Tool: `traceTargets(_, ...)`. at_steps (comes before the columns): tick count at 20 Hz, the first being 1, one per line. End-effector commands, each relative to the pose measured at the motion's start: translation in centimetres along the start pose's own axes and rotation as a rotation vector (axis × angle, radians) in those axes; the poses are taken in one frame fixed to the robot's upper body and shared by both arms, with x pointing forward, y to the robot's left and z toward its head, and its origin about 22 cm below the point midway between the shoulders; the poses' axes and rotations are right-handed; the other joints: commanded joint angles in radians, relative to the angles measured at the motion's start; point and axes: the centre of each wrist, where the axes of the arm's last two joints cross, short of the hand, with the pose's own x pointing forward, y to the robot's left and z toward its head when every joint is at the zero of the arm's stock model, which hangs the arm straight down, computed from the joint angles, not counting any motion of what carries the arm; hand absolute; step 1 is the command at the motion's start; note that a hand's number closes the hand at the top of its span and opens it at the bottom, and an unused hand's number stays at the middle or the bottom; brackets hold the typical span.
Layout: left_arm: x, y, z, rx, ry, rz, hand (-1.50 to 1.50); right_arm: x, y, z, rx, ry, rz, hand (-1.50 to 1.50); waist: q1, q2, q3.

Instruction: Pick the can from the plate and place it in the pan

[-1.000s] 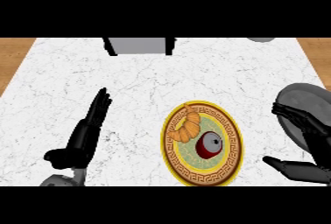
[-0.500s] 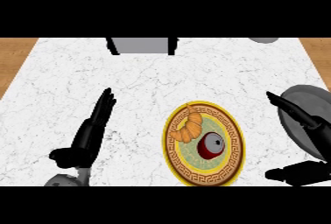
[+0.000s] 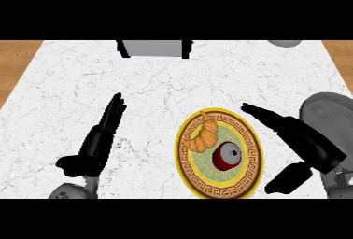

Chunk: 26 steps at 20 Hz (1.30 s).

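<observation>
Head view shows us a red can (image 3: 228, 156), label unreadable, on a yellow-rimmed patterned plate (image 3: 214, 190); right hand (image 3: 310, 144) spreads thumb from straight fingers; left hand (image 3: 96, 142) presses fingers together.

Item count: counter top

I count one plate (image 3: 180, 156), one can (image 3: 226, 158), one croissant (image 3: 201, 135), one pan (image 3: 329, 114), one grey block (image 3: 155, 47), one rounded grey object (image 3: 284, 43), and two hands of mine: left hand (image 3: 96, 140), right hand (image 3: 303, 140).
</observation>
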Motion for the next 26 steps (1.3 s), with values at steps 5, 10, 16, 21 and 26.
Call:
traceTargets(5,0.4,2.7,0.4,-0.007,0.001,-0.005,0.0,0.6,5.4,-3.1,0.167,0.112,0.194,-1.5,-0.009,-0.001,0.001)
traceTargets(10,1.5,0.6,1.8,0.012,-0.002,0.006,0.0,2.6,4.3,-3.9,0.164,0.142,0.157,-1.5,-0.014,-0.003,0.001)
traceTargets(16,1.1,-0.5,0.9,0.019,-0.011,-0.008,0.0,2.2,7.2,-5.0,0.15,0.166,0.152,-1.5,-0.016,-0.002,0.001)
traceTargets(21,-0.6,1.1,0.6,0.02,-0.005,0.012,0.0,1.0,7.9,-4.9,0.139,0.151,0.126,-1.5,-0.018,-0.002,0.001)
traceTargets(26,-0.8,0.6,-0.6,0.008,0.006,0.004,0.0,0.8,7.7,-5.8,0.112,0.13,0.114,-1.5,-0.019,-0.002,0.001)
